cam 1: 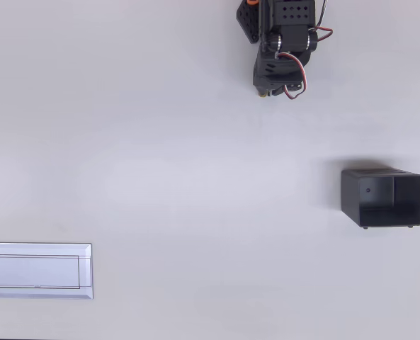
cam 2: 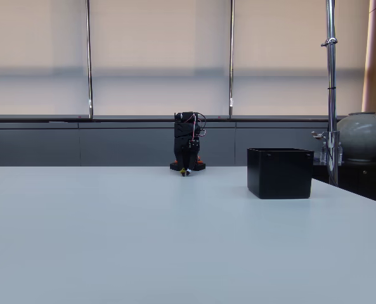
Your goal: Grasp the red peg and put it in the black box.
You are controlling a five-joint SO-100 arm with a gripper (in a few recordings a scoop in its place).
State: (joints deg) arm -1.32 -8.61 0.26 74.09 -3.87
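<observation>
One box [cam 1: 382, 198] stands open on the table [cam 1: 195, 184], well apart from my gripper [cam 1: 266, 91], folded at its base. I spot no peg, perhaps it's inside. My jaws' opening I cannot tell.

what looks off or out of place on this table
Nothing is spilled, tipped or damaged. The black box stands upright on the white table, and the arm is folded at the far edge with its end effector near the surface. The one oddity: I cannot make out a red peg anywhere.
</observation>
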